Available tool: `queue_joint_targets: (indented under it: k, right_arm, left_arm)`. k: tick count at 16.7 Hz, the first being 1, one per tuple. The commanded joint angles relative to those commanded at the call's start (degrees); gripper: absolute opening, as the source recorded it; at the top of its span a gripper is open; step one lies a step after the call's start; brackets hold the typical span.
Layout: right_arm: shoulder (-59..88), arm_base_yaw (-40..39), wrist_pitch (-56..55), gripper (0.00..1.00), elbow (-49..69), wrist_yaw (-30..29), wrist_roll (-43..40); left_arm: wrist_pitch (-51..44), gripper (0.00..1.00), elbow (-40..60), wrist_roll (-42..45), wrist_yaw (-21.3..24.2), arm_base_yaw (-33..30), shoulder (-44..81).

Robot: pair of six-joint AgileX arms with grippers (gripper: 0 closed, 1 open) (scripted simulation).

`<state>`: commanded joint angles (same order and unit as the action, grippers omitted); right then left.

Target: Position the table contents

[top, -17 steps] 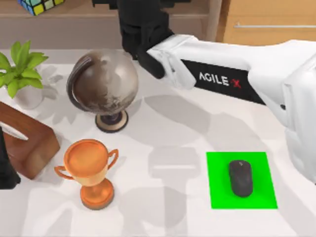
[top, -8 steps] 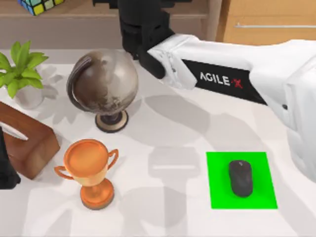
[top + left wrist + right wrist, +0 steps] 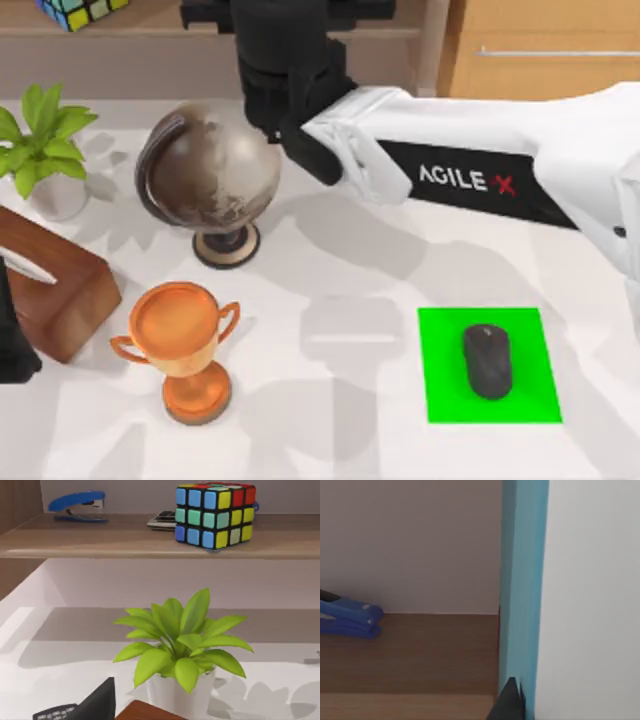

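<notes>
Black mouse (image 3: pixel 487 360) lies on green mat (image 3: pixel 489 364), right arm (image 3: pixel 470 170) overhead

Bright, even light; soft overlapping grey shadows spread across the table (image 3: pixel 330 260).

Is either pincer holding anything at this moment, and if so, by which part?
The right pincer holds a light blue object by its edge; the mouse lies alone on the green mat, with the right arm raised at the table's rear.
</notes>
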<state>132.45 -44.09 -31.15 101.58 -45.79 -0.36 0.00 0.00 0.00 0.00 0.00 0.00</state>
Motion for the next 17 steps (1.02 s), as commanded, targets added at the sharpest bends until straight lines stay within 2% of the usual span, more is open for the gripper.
queue_joint_targets:
  k: [5,8,12,17]
  right_arm:
    - [-0.1,0.4,0.1,0.00,-0.2,0.5,0.3]
    - [-4.0,1.1,-0.1,0.00,-4.5,4.2,2.2]
    - [-13.8,2.7,-0.4,0.00,-16.3,14.4,8.2]
    - [-29.0,7.0,-0.8,0.00,-36.0,31.4,19.7]
  left_arm:
    - [0.0,1.00,0.0,0.0,0.0,0.0,0.0]
    - [0.0,1.00,0.0,0.0,0.0,0.0,0.0]
    - [0.0,1.00,0.0,0.0,0.0,0.0,0.0]
    - [0.0,1.00,0.0,0.0,0.0,0.0,0.0]
